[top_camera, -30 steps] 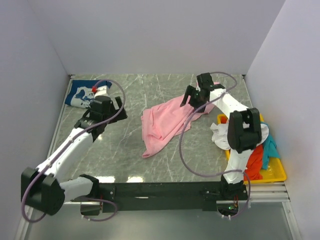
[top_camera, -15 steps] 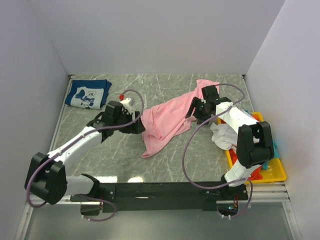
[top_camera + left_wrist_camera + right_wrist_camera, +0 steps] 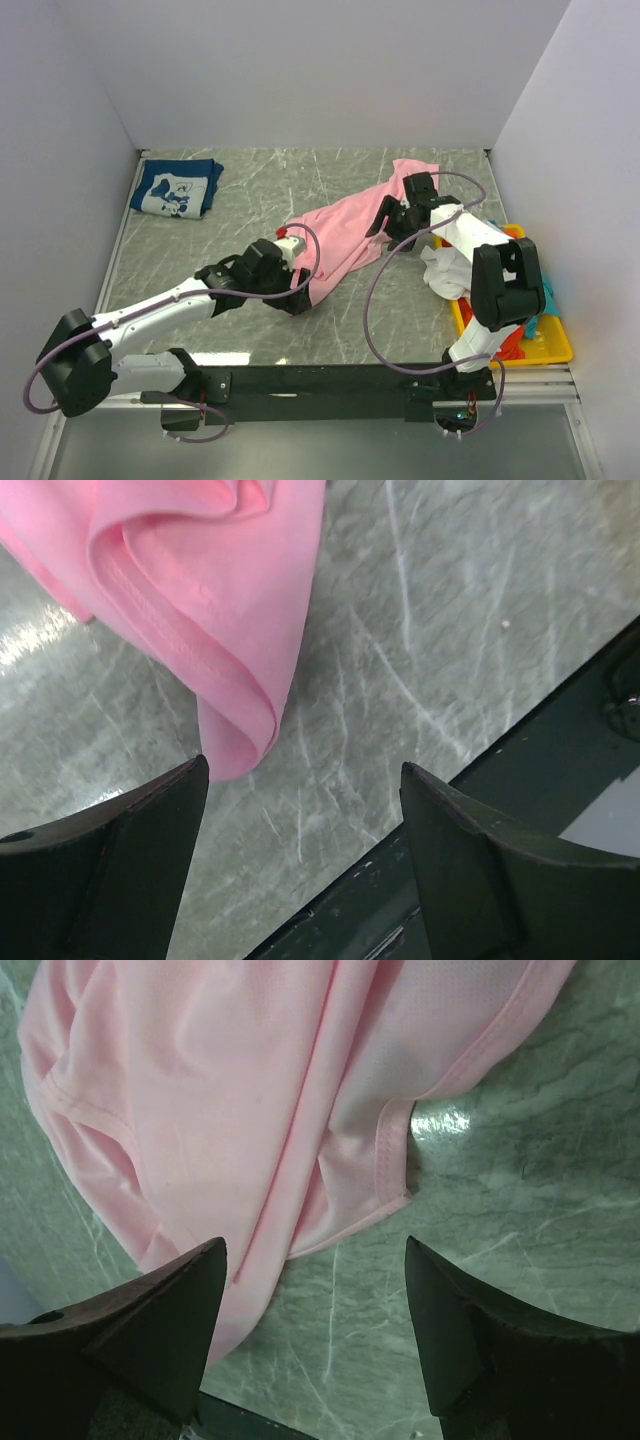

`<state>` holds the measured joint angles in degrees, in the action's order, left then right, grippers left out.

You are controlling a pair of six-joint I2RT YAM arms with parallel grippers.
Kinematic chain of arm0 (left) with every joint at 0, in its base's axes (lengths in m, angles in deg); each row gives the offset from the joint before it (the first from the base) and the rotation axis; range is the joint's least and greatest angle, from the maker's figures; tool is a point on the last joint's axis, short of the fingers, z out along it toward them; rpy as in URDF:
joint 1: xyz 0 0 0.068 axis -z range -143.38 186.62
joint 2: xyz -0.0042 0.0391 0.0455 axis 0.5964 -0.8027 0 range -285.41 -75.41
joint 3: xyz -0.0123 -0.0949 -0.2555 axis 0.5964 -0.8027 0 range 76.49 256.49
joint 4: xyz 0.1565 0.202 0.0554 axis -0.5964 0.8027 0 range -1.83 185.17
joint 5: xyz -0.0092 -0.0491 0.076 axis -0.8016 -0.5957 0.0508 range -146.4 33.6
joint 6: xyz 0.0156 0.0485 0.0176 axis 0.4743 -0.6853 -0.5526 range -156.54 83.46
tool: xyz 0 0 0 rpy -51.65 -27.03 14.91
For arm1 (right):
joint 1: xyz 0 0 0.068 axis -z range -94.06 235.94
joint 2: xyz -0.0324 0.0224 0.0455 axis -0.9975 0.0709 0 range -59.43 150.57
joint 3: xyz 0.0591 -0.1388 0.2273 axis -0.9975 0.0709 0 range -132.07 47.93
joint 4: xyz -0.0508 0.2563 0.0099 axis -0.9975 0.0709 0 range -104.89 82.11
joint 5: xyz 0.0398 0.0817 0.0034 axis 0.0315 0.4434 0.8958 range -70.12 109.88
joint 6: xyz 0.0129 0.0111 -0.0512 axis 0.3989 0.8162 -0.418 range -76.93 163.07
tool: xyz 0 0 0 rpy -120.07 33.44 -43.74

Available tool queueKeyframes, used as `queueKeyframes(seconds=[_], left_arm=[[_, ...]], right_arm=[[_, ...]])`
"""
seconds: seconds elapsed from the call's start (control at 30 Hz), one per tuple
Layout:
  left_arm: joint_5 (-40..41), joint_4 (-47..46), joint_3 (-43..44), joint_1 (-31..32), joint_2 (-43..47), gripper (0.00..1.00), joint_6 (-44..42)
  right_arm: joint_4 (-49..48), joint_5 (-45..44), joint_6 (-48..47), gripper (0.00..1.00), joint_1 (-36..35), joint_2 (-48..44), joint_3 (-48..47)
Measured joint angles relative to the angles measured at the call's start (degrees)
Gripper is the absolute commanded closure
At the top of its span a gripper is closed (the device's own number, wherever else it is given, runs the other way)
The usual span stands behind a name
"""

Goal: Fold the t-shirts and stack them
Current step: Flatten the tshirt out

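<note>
Pink tee (image 3: 345, 228) centre (navy tee (image 3: 178, 189) back-L)

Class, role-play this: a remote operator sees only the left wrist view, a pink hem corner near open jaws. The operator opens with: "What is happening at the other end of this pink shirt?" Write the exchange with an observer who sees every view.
Observer: The right jaws stand open over the pink t-shirt's right end, gripping nothing.
Operator: Is anything folded yet?
Observer: A navy t-shirt lies folded in the far-left corner.
Operator: Where are the others?
Observer: A white t-shirt, an orange-red t-shirt and a teal t-shirt are heaped on a yellow tray at the right near edge.
</note>
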<state>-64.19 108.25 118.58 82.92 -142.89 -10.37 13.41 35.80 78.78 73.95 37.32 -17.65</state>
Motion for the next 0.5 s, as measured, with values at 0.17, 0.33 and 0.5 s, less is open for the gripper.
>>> queueKeyframes(seconds=[0.17, 0.33, 0.5], left_arm=[[3.43, 0.50, -0.85, 2.05, -2.60, 0.16, 1.36], [5.07, -0.94, -1.53, 2.54, -6.27, 0.17, 2.08], [5.05, -4.00, -1.57, 2.84, -11.21, 0.19, 2.16]], right_arm=[[-0.37, 0.22, 0.52, 0.22, 0.04, -1.68, 2.89], [0.04, 0.20, 0.61, 0.22, 0.61, -4.09, 4.22], [0.09, 0.02, 0.59, 0.22, 2.08, -6.95, 4.22]])
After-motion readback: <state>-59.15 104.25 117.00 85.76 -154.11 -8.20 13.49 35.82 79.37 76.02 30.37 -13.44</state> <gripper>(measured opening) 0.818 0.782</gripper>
